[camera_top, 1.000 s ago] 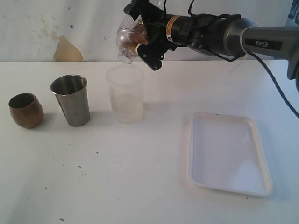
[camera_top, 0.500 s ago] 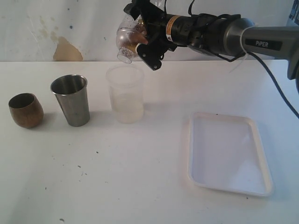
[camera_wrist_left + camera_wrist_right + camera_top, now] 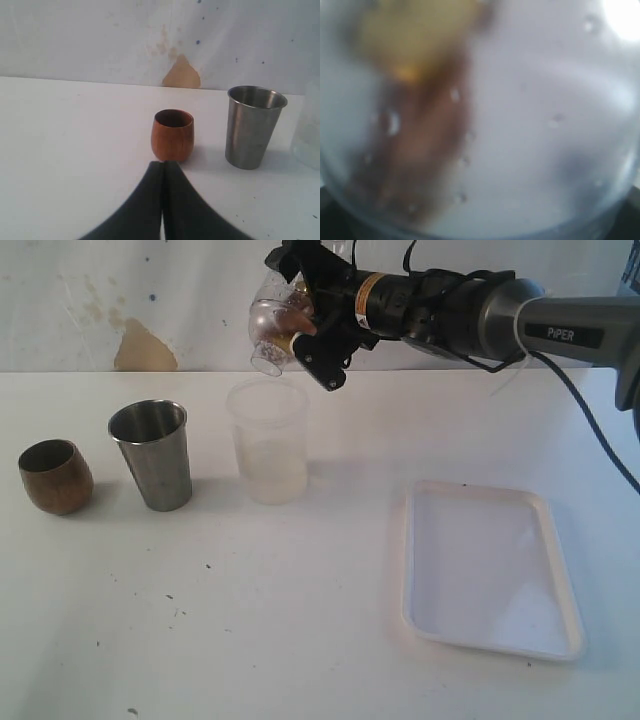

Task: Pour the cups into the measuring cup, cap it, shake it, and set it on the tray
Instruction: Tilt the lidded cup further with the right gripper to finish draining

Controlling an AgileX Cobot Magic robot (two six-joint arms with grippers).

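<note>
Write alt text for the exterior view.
The right arm's jaws hold a small clear glass tipped mouth-down over a frosted translucent cup on a white table. Left of that cup stand a steel tumbler and a brown wooden cup; an empty white tray lies to the right.

Exterior and low left wrist views share the wooden cup (image 3: pixel 55 476) (image 3: pixel 172 136).
</note>
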